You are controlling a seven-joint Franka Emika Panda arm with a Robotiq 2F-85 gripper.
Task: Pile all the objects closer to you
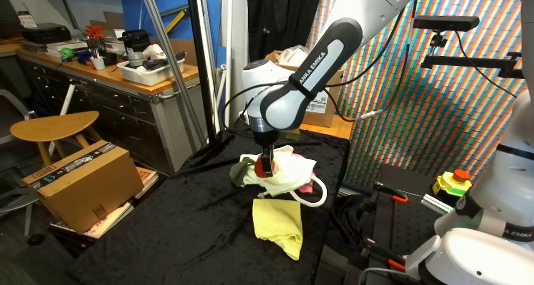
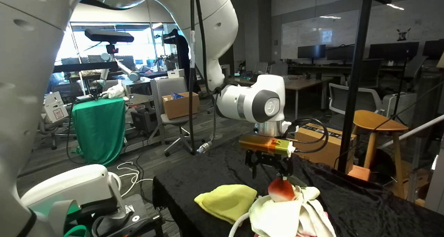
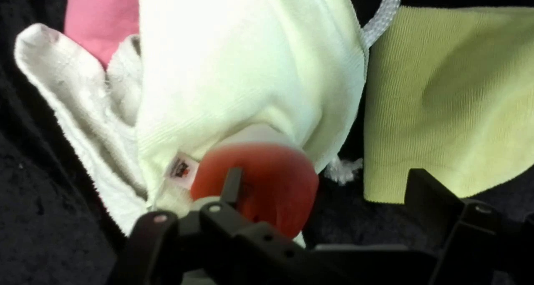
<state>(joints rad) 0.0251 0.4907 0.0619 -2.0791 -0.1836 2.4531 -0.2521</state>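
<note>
Likely stacked for piling, with red item (image 3: 269, 178) atop pale cloth (image 3: 246, 68), tool (image 3: 326, 180) spread perhaps for clearance, yellow cloth (image 3: 450, 109) at wrist-view 3 o'clock.

In an exterior view, on the table (image 1: 187, 235): far, right of centre, a heap of cloths (image 1: 292, 172); on the heap's left part, a lone object (image 1: 260, 168); partly beneath the heap, at near right, a rope loop (image 1: 324, 191); just nearer, a single cloth (image 1: 277, 222). Left of the table, a carton (image 1: 89, 189) on books (image 1: 147, 177), a stool (image 1: 54, 125) behind. Past the far edge, another carton (image 1: 321, 118).
</note>
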